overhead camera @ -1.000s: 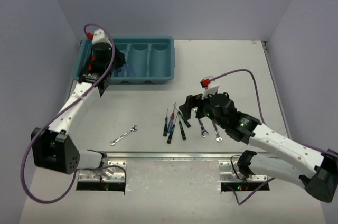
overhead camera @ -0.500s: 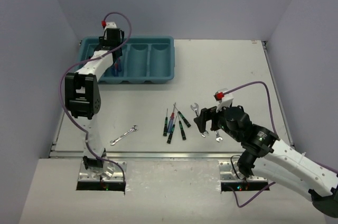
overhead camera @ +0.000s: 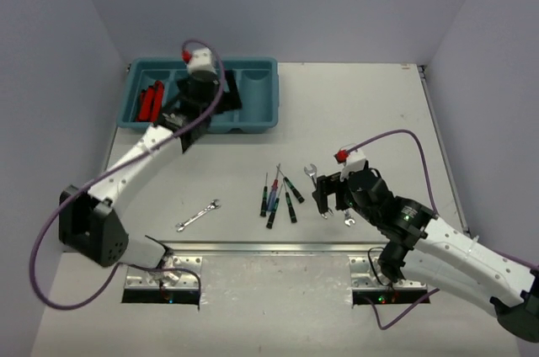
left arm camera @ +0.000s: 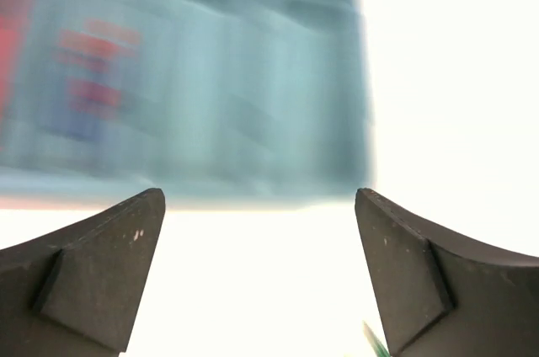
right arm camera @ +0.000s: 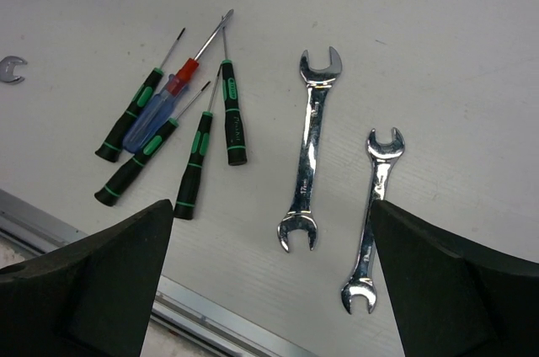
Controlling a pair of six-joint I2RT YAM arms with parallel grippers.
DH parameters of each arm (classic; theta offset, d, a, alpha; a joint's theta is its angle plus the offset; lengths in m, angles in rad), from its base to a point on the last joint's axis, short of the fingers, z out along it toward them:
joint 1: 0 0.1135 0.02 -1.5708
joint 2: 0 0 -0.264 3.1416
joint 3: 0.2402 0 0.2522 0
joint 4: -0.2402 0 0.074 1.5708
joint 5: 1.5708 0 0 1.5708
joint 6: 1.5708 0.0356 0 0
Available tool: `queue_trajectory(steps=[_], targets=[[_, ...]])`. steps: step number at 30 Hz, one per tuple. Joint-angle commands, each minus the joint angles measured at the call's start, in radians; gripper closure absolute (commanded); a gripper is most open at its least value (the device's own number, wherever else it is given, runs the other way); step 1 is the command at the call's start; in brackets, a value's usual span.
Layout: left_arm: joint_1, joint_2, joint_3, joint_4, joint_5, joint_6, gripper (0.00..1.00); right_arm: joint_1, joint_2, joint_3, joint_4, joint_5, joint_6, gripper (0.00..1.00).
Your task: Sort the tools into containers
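Note:
The teal tray (overhead camera: 271,94) of containers stands at the back left, with red-handled pliers (overhead camera: 150,102) in its leftmost compartment. My left gripper (overhead camera: 215,98) hovers over the tray's middle. In the left wrist view it (left arm camera: 257,197) is open and empty, and the tray (left arm camera: 253,79) ahead is blurred. Black-and-green screwdrivers (right arm camera: 198,163) and a red-and-blue screwdriver (right arm camera: 164,109) lie on the table beside two silver wrenches (right arm camera: 310,146) (right arm camera: 375,214). My right gripper (right arm camera: 271,205) hangs open above the wrenches (overhead camera: 310,173), holding nothing.
A third wrench (overhead camera: 198,215) lies alone on the table at the front left. A metal rail (overhead camera: 269,247) runs along the table's near edge, close to the tools. Grey walls enclose the table on three sides.
My left gripper has opened and swung right, from the tray's left compartments to its middle. My right gripper has drawn back and lowered toward the two wrenches, staying open.

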Motion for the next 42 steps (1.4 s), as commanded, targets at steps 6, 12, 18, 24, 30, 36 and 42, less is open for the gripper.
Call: queue_trajectory(steps=[6,12,18,24,30,36,42], targets=[[-0.504,0.045,-0.24,0.092,-0.072,-0.19,0.25,-0.003,-0.051,-0.022,0.044,0.056,-0.015,0.01],[-0.519,0.18,-0.22,0.105,-0.087,-0.24,0.53,-0.003,-0.063,-0.041,0.048,0.055,-0.01,0.01],[-0.519,0.283,-0.184,0.13,-0.023,-0.236,0.66,-0.003,-0.063,-0.05,0.055,0.053,-0.011,0.01],[-0.519,0.349,-0.175,0.135,-0.01,-0.239,0.68,-0.003,-0.064,-0.054,0.056,0.055,-0.01,0.01],[-0.519,0.383,-0.184,0.129,-0.007,-0.243,0.68,-0.003,-0.067,-0.053,0.056,0.056,-0.007,0.01],[-0.519,0.411,-0.181,0.132,0.025,-0.239,0.74,-0.003,-0.059,-0.053,0.056,0.058,-0.007,0.01],[-0.52,0.409,-0.176,0.129,0.034,-0.237,0.86,-0.002,-0.063,-0.056,0.056,0.074,-0.003,0.01]])
